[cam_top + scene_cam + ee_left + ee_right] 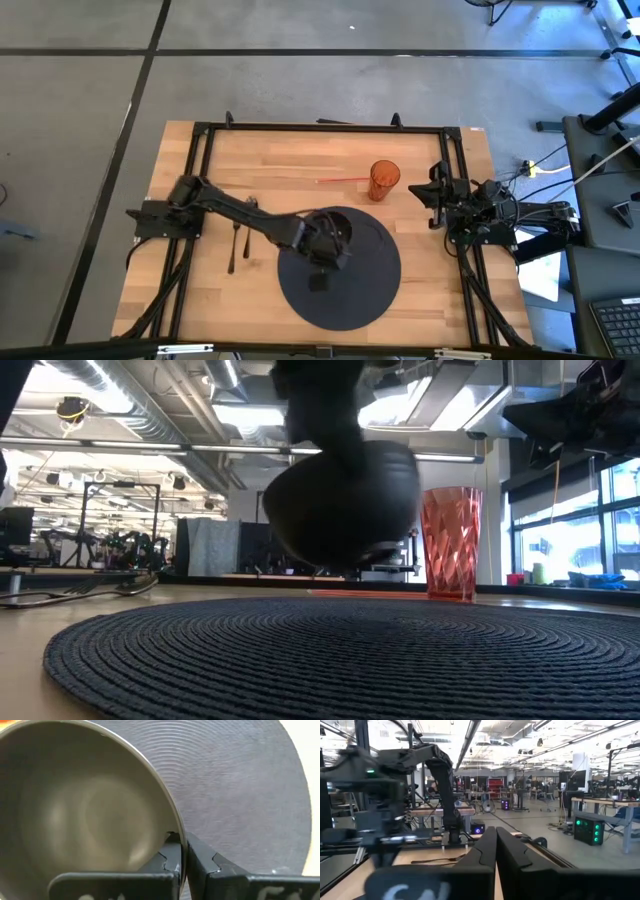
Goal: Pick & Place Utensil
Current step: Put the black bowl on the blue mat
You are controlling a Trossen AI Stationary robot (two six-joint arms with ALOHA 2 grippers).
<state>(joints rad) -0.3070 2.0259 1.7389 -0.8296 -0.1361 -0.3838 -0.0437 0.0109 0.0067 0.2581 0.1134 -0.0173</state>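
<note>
A grey metal bowl [75,815] hangs in my left gripper [184,851] above the round dark woven placemat [370,290]. In the low view the bowl [345,500] floats clear of the mat [330,650]. In the high view the left gripper [325,245] is over the mat's left part. A dark fork [232,248] lies flat on the wood left of the mat, with a second utensil [250,225] beside it. My right gripper [495,851] is shut and empty, waiting at the table's right edge [432,195]. My left gripper pinches the bowl's rim [176,827]. One finger [167,862] is inside the bowl and the other finger [205,865] is outside its wall. The bowl is lifted clear of the placemat and sits tilted in the hold.
An orange-red ribbed tumbler [384,181] stands upright beyond the mat's far right, also in the low view [452,542]. A thin red straw [345,180] lies on the wood left of it. A black frame [320,127] runs around the table top.
</note>
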